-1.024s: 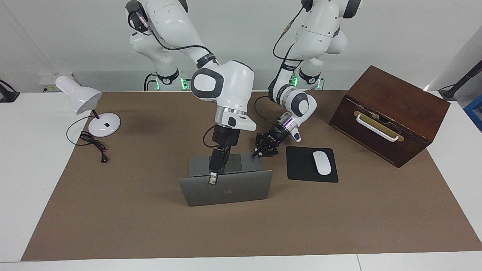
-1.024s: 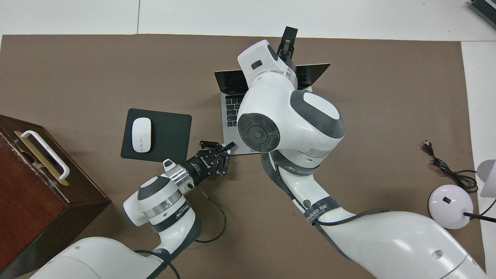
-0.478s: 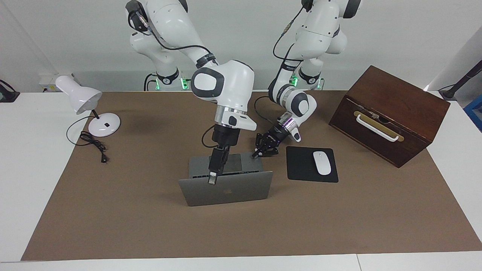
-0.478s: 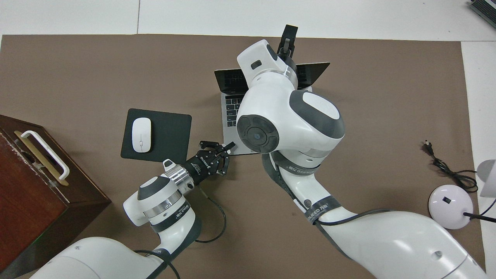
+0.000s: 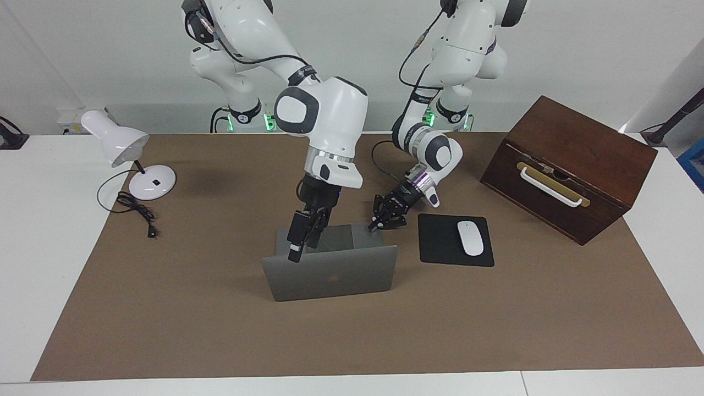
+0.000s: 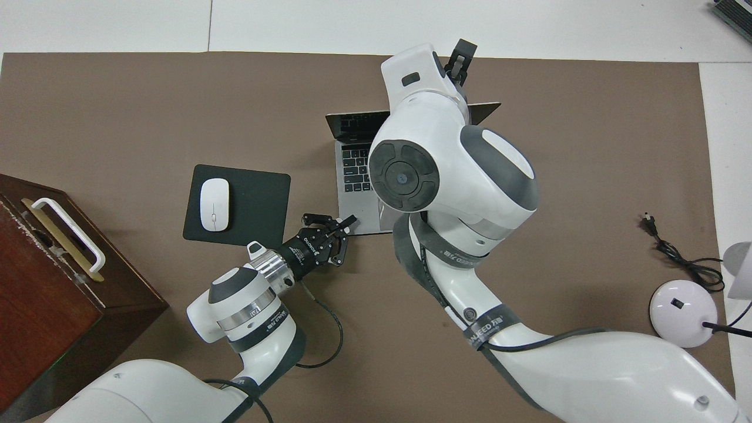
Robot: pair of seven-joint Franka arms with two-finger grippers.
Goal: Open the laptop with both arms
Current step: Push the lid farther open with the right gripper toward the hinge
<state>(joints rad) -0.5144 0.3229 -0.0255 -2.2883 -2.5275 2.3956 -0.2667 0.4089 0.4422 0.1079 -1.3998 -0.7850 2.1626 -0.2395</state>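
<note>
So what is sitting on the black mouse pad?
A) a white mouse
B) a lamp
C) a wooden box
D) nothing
A: a small white mouse lies on the black mouse pad, beside the open laptop toward the left arm's end of the table.

Robot lab: two white arms [image 5: 330,126], table with laptop, mouse pad, mouse, lamp and wooden box.

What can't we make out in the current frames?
- Laptop screen: facing view shows only the lid's back; overhead view, the right arm's wrist covers most of it.
- Keyboard: overhead view, the same wrist hides all but a strip; facing view, the lid hides it.
- Right gripper: whether it touches the lid's top edge, too small in either view.
- Left gripper at the base's corner: contact unclear.
</note>
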